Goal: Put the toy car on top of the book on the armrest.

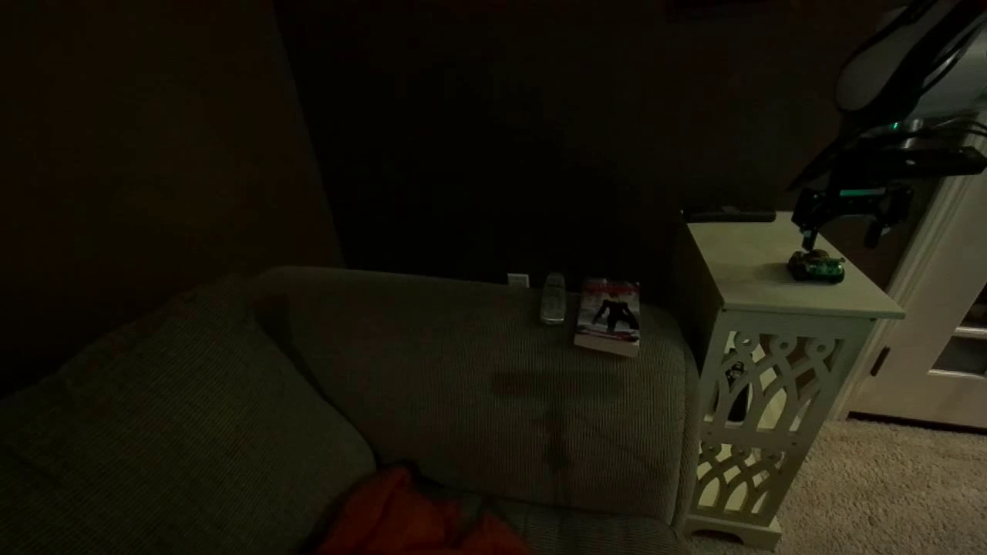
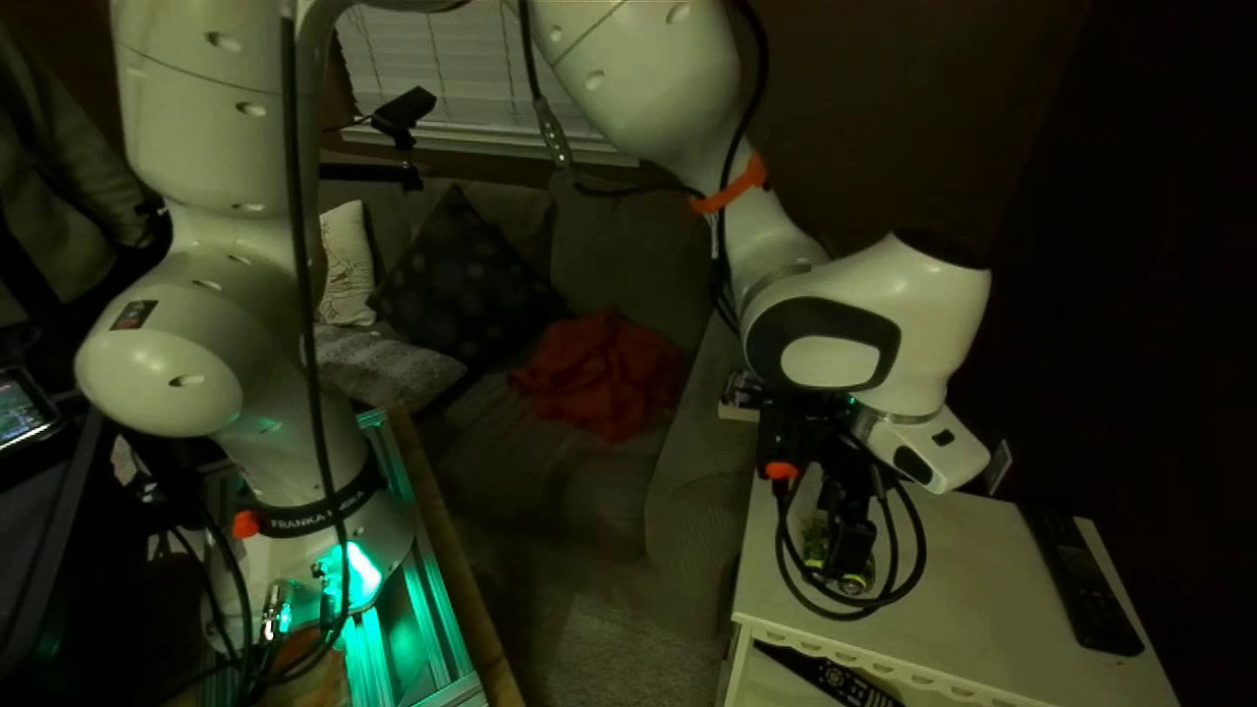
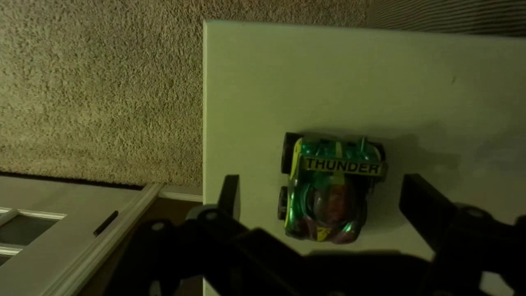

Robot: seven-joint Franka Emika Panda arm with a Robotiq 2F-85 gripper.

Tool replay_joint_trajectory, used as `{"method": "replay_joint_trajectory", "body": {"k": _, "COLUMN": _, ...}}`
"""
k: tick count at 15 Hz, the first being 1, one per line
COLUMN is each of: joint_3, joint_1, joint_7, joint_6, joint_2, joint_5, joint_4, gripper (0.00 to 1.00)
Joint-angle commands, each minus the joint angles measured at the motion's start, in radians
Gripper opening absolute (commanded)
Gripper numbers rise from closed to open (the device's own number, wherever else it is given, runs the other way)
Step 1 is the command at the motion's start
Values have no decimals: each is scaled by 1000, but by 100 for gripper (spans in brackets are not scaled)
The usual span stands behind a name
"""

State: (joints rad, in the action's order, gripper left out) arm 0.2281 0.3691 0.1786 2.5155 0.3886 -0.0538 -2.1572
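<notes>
Toy car (image 3: 331, 191), grn., marked "THUNDER" — atop pale cabinet (image 3: 263, 82). Gripper (image 1: 840, 242) — jaws wide, over car, fingertips (image 3: 230, 193) to either side in wrist view. Book (image 1: 608, 316), illus. cover, on sofa armrest (image 1: 455, 362), well apart fr. car, just beside slim grey item (image 1: 553, 299). Blk. remote (image 2: 1080, 579), also atop cabinet.

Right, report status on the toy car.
Fingers open, gripping nothing. Green THUNDER toy car on lattice-sided cabinet, between fingers in wrist view. Possible obstacle: remote-like object beside paperback on sofa armrest.
</notes>
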Motion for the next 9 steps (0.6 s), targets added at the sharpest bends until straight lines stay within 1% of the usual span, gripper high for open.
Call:
{"method": "replay_joint_trajectory", "body": {"k": 1, "joint_3": -15, "joint_1": 26, "joint_7": -75, "joint_6": -45, "joint_2": 85, "joint_5": -105, "joint_4": 103, "gripper": 100}}
{"method": "replay_joint_trajectory", "body": {"k": 5, "joint_3": -28, "joint_1": 39, "joint_7": -102, "joint_6": -58, "joint_2": 141, "joint_5": -163, "joint_4": 155, "gripper": 100}}
{"method": "replay_joint_trajectory", "body": {"k": 6, "joint_3": -24, "joint_1": 38, "joint_7": -96, "joint_6": -66, "joint_2": 151, "joint_5": -164, "joint_4": 166, "gripper": 93}}
{"method": "replay_joint_trajectory", "body": {"k": 7, "joint_3": -16, "joint_1": 33, "joint_7": -88, "joint_6": -77, "joint_2": 159, "joint_5": -157, "joint_4": 175, "gripper": 72}}
{"method": "replay_joint_trajectory", "body": {"k": 9, "joint_3": -2, "joint_1": 27, "joint_7": -74, "joint_6": -96, "joint_2": 172, "joint_5": -142, "joint_4": 189, "gripper": 59}}
